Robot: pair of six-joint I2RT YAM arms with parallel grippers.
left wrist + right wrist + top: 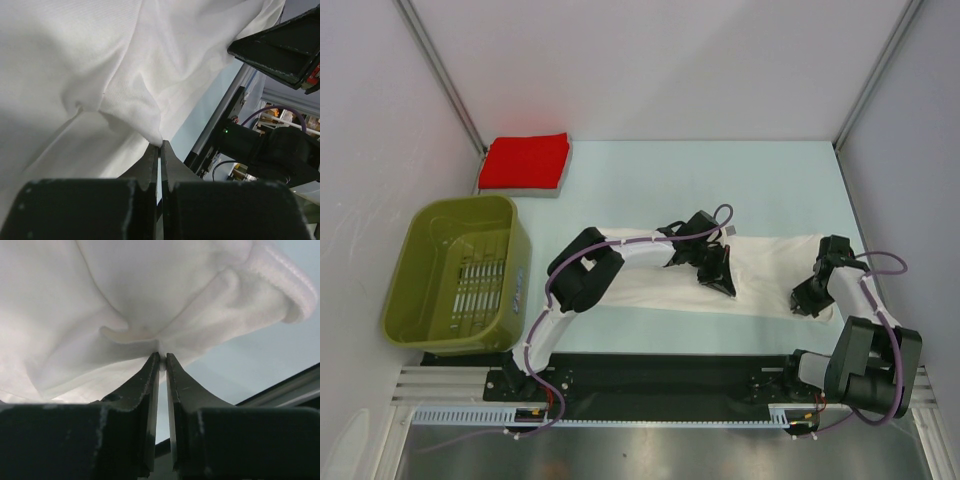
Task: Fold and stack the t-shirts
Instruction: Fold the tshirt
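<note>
white t-shirt point(770, 262): lies as a long flat band across the near half of the table point(720, 175), between the two arms. left gripper point(160, 146): clenched, pinches a gathered fold of the cloth at the tips, near the band's middle. right gripper point(162, 356): jaws nearly together, grasps a bunched fold just beside a thick stitched edge, at the band's right end. red t-shirt point(525, 162): sits folded at the far left corner, well apart. olive-green basket point(420, 250): stands left of the left arm.
</note>
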